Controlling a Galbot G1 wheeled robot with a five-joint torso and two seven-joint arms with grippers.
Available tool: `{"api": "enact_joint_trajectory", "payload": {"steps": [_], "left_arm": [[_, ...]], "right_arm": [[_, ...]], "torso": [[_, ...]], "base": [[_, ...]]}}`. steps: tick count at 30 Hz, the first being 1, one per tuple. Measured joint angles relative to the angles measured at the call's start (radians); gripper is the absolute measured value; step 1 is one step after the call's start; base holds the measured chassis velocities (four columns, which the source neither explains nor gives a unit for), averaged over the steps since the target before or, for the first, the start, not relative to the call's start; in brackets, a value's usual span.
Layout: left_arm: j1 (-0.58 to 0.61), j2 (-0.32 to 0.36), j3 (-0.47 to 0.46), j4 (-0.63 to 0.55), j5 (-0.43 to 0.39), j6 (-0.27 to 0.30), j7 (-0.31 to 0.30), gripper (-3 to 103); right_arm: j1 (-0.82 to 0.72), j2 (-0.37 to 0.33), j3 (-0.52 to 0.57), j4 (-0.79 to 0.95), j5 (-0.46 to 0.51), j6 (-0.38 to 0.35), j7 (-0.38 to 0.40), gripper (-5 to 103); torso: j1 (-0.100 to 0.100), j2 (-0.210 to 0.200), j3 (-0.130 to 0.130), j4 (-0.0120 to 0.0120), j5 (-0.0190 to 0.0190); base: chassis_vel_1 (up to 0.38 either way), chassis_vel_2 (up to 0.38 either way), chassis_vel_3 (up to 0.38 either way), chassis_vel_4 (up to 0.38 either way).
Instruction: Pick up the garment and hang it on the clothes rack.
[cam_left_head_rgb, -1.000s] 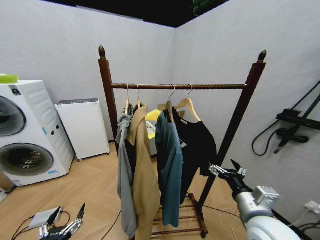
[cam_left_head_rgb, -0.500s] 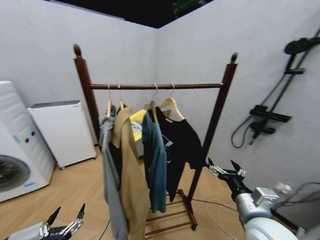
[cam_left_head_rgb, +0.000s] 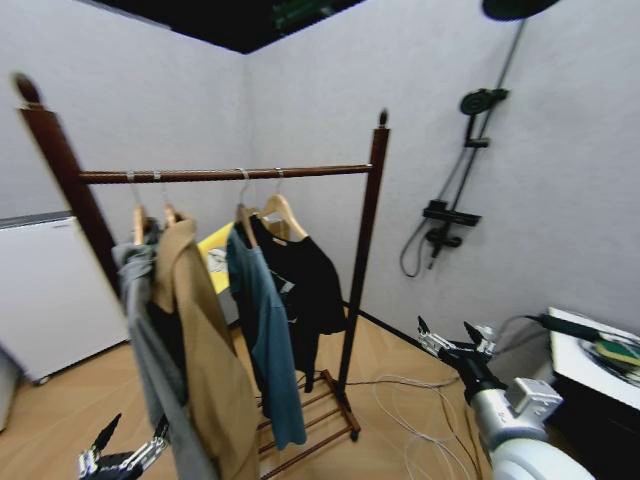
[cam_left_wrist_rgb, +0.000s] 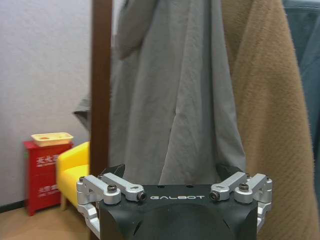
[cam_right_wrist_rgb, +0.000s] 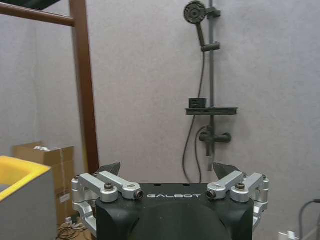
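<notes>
So the garment (cam_left_head_rgb: 305, 285), the black top on its wooden hanger, is already hanging on the clothes rack (cam_left_head_rgb: 366, 225) rail, centre of the head view, tucked right behind a teal shirt (cam_left_head_rgb: 262, 340). Neither arm is anywhere near it. My guess: to grab it cleanly you'd want to square up to the rack and go for the hanger neck, not the floppy fabric. Right gripper (cam_left_head_rgb: 456, 343) sits lower right, fingers spread, holding nothing. Left gripper (cam_left_head_rgb: 128, 448) at the bottom left, fingers apart too, empty, facing a grey hoodie (cam_left_wrist_rgb: 175, 90).

Pale textured walls (cam_left_head_rgb: 180, 110) meet wooden flooring (cam_left_head_rgb: 60, 420), with a black shower fixture (cam_left_head_rgb: 450, 215) mounted right.
</notes>
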Motion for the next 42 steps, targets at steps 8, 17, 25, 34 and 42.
{"api": "enact_joint_trajectory", "payload": {"steps": [8,17,25,34,42], "left_arm": [[0.000,0.000,0.000,0.000,0.000,0.000,0.000,100],[0.000,0.000,0.000,0.000,0.000,0.000,0.000,100],[0.000,0.000,0.000,0.000,0.000,0.000,0.000,100],[0.000,0.000,0.000,0.000,0.000,0.000,0.000,100],[0.000,0.000,0.000,0.000,0.000,0.000,0.000,100]], "right_arm": [[0.001,-0.003,0.000,0.001,-0.001,-0.002,0.000,100],[0.007,-0.005,-0.003,0.001,-0.001,-0.003,0.000,100],[0.012,-0.007,-0.009,0.000,-0.001,-0.005,-0.001,100],[0.016,-0.008,-0.013,0.000,-0.002,-0.009,-0.001,100],[0.017,-0.005,-0.023,0.000,-0.009,-0.012,-0.001,100]], "torso": [[0.000,0.000,0.000,0.0001,0.0002],[0.000,0.000,0.000,0.0000,-0.0002],[0.000,0.000,0.000,0.0002,0.0001],[0.000,0.000,0.000,-0.0003,0.0001],[0.000,0.000,0.000,0.0002,0.0001]], "base": [[-0.123,-0.139,-0.117,-0.119],[-0.124,-0.116,-0.136,-0.133],[-0.117,-0.128,-0.126,-0.120],[-0.110,-0.129,-0.124,-0.121],[0.007,-0.081,-0.070,0.016]]}}
